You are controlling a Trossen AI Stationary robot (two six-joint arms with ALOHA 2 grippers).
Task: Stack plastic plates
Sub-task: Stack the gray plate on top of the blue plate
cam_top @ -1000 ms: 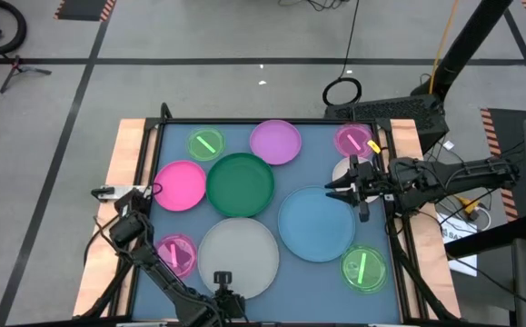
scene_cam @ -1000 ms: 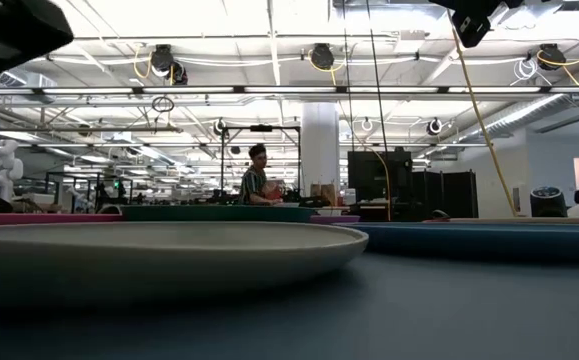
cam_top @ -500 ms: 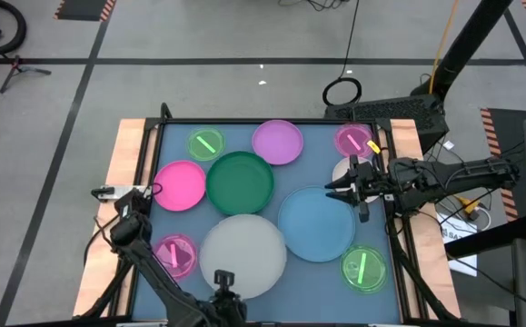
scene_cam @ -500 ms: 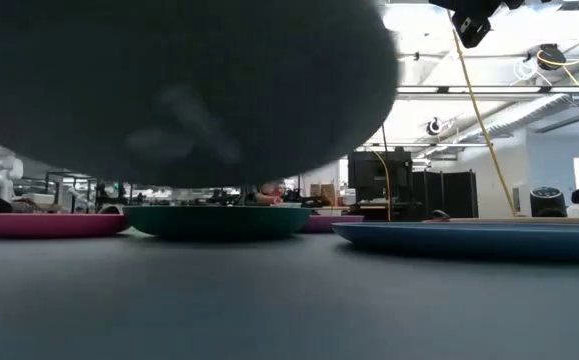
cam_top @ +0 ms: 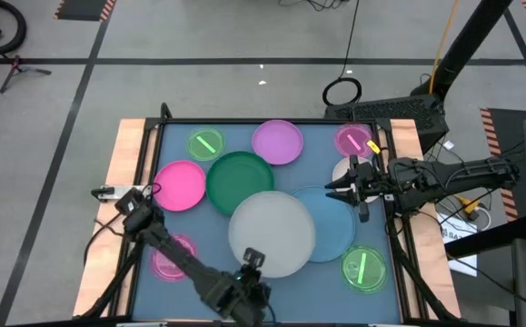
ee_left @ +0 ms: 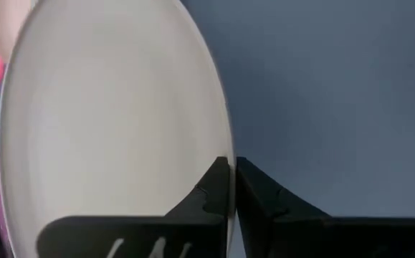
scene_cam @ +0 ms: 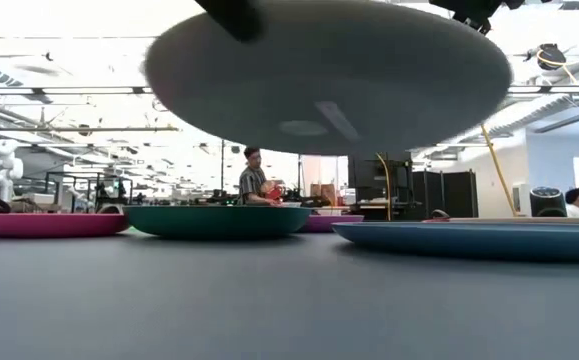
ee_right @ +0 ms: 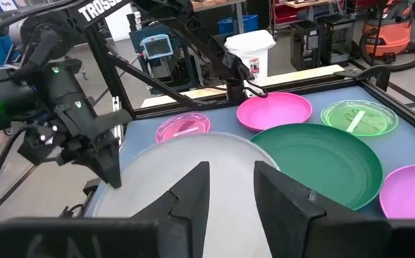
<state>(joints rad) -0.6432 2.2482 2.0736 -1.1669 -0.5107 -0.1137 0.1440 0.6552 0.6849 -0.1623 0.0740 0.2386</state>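
My left gripper (cam_top: 252,262) is shut on the large grey-white plate (cam_top: 272,232), which hangs in the air (scene_cam: 329,75) above the left part of the large blue plate (cam_top: 333,227) and the green plate's near edge (cam_top: 240,182). My right gripper (cam_top: 342,191) is open and hovers over the blue plate's far right rim, next to a cream plate (cam_top: 342,170). Flat on the table lie the pink plate (cam_top: 182,184), the lilac plate (cam_top: 276,142), two small green striped plates (cam_top: 206,143) (cam_top: 364,270) and two small pink ones (cam_top: 354,140) (cam_top: 172,256). My left gripper pinches the grey-white plate's near rim (ee_left: 226,168) between its two fingers, one on the upper face and one on the underside. The fingers come steeply down at a slant from the table's near side. The plate is lifted clear of the table and stays about level (scene_cam: 329,75).
Plates cover most of the blue mat. Wooden rails (cam_top: 124,145) run along the table's left and right sides. The dark mat (cam_top: 217,272) shows bare at the near middle where the grey-white plate lay. People stand in the room far behind the table (scene_cam: 255,175).
My left gripper has lifted the grey-white plate off the table and carried it toward the right and far edges, so it now hangs partly over the blue plate. The left arm has swung right with it. The other plates have kept their places.
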